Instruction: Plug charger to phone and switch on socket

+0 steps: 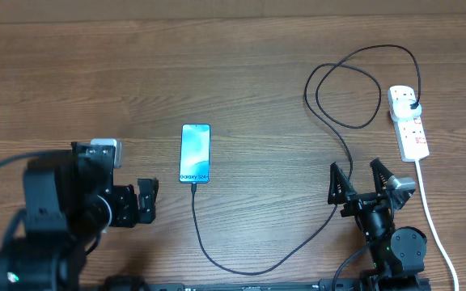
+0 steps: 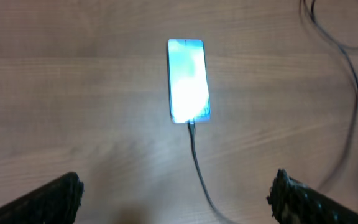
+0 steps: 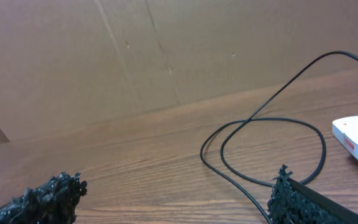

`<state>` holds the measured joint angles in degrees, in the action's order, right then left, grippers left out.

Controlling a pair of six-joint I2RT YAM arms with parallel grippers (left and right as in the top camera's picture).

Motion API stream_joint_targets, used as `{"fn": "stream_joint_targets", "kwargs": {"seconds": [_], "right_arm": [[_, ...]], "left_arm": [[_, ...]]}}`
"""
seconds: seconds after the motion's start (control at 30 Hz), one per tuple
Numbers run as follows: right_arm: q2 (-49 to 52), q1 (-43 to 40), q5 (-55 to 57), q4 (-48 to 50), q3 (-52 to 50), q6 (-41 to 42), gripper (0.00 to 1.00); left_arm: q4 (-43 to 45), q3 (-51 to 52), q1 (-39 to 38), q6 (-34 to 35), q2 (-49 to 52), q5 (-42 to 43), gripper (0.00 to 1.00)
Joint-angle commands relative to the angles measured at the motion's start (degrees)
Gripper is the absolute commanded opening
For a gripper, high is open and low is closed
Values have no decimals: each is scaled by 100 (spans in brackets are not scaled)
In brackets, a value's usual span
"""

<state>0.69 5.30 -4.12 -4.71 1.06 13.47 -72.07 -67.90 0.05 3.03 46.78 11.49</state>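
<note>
Left end effector (image 2: 176, 182) and right end effector (image 1: 355, 168) stand open, empty. Reaching the socket (image 1: 409, 121), we may snag the charger (image 1: 194, 210) (looped nearby) and tug it from the phone (image 1: 195, 153).

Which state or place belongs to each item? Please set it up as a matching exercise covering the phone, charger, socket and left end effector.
Column 1
1. phone
2. charger
3. socket
4. left end effector

Column 2
A. white, far right in the overhead view
B. open, holding nothing
C. lying flat, screen lit
D. thin and black, meeting the phone's short edge

Pairs: 1-C, 2-D, 3-A, 4-B
</note>
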Motion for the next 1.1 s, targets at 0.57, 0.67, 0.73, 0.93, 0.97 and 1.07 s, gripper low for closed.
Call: {"fn": "stream_joint_targets", "kwargs": {"seconds": [0.57, 0.67, 0.73, 0.93, 0.97, 1.07], "right_arm": [[-52, 20, 15, 26, -61, -4, 100], [-52, 20, 13, 28, -61, -4, 100], [-52, 20, 13, 26, -61, -4, 100], [-52, 20, 13, 28, -61, -4, 100], [-52, 20, 15, 28, -61, -4, 100], [-52, 20, 15, 28, -61, -4, 100]], "left_arm": [[5471, 4454, 44, -494, -3220, -57, 100], [6238, 4944, 44, -579, -3552, -129, 100], [6712, 5246, 44, -597, -3727, -173, 100], [7390, 5816, 46, -951, -4142, -328, 100], [7429, 5877, 46, -992, -4199, -356, 100], [7455, 6074, 46, -1034, -4409, -468, 100]]}}
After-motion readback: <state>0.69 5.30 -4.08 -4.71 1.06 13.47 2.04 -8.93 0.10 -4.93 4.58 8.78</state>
